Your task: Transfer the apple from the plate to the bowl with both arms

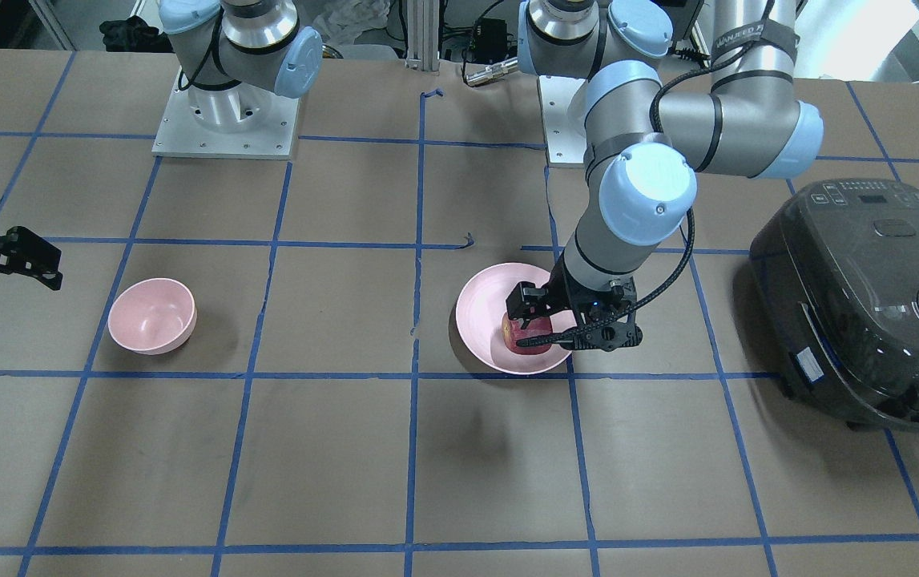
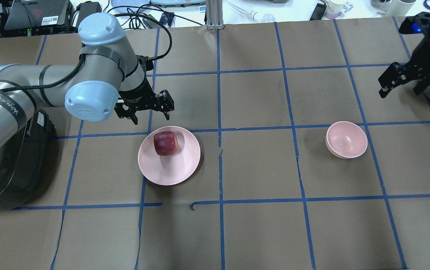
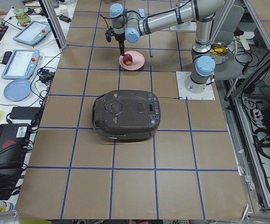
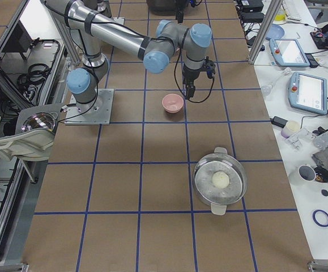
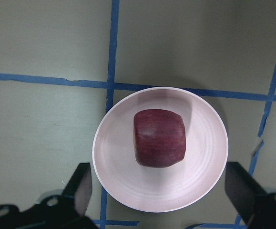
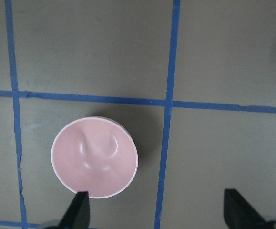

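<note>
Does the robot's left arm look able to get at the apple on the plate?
Probably yes. The left gripper hangs open above the plate, where the apple lies bare; nothing covers the apple or blocks the way down.

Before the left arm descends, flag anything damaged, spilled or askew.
Only the tape: torn, with loose ends, near the plate. The apple sits whole on the plate; the bowl stands upright, empty.

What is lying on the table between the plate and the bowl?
Nothing: in the overhead view only bare brown table crossed by blue tape lines separates plate and bowl.
</note>
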Action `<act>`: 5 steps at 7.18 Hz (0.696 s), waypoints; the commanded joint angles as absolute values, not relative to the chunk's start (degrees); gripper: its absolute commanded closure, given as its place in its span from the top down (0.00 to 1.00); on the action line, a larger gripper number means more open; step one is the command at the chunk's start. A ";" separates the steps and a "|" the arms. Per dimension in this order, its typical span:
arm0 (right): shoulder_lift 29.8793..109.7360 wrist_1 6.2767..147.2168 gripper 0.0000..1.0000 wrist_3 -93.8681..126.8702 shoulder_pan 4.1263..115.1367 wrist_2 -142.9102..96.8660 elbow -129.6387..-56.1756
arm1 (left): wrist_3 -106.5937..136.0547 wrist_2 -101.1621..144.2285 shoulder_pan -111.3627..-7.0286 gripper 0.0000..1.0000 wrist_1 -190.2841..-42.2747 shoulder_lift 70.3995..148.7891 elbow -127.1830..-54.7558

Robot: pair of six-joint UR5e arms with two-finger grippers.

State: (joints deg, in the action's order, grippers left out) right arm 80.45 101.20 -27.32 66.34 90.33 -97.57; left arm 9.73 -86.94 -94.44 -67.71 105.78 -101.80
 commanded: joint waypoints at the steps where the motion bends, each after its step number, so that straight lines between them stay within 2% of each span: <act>1: 75.61 111.47 1.00 -27.51 66.36 90.44 -106.56 | 10.01 -86.75 -94.75 1.00 -64.36 108.36 -103.96; 2: 74.19 117.62 1.00 -27.42 66.36 90.87 -111.40 | 10.02 -86.66 -94.75 1.00 -63.99 109.07 -104.67; 3: 73.83 122.56 0.81 -27.68 66.36 90.88 -114.93 | 10.11 -83.53 -94.75 1.00 -64.25 110.03 -104.85; 4: 73.83 124.35 0.47 -27.77 66.27 90.88 -115.92 | 10.19 -82.89 -94.75 1.00 -64.25 110.65 -105.20; 5: 73.83 124.45 0.09 -27.69 66.27 90.88 -115.84 | 10.20 -82.88 -94.83 1.00 -64.25 111.09 -105.29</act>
State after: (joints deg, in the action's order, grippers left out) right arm 73.96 122.86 -27.69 66.31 90.86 -114.89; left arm 10.15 -83.47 -94.77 -64.26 110.40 -105.04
